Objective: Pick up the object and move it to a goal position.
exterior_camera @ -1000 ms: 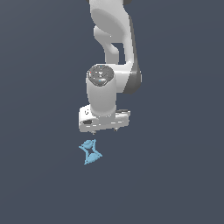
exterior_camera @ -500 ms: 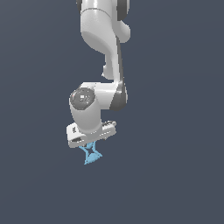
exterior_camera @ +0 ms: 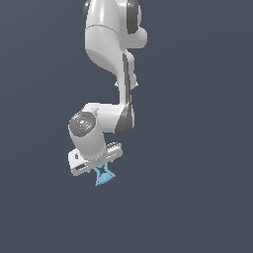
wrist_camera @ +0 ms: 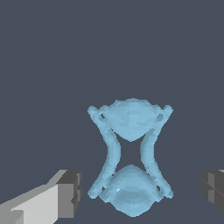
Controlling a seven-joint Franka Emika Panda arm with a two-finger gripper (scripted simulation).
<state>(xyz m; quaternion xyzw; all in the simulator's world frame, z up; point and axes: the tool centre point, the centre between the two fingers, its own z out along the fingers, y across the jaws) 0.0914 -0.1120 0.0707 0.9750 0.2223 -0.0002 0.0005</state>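
Note:
The object (exterior_camera: 103, 177) is a small light-blue hourglass-like shape on the dark grey floor. In the exterior view it pokes out just below the white hand of my arm, which hides its upper part. In the wrist view the object (wrist_camera: 130, 161) fills the middle, two flared lobes joined by a narrow waist. My gripper (wrist_camera: 142, 192) is open: one fingertip (wrist_camera: 70, 192) stands on one side of the lower lobe and the other on the opposite side, both apart from it. In the exterior view the gripper (exterior_camera: 101, 170) sits right over the object.
Flat dark grey floor (exterior_camera: 197, 197) all around. The white arm (exterior_camera: 111, 54) rises above the hand. Nothing else is in view.
The arm has swung toward the exterior view's left and lowered, so the hand went from above and right of the object to directly over it. The object has not moved.

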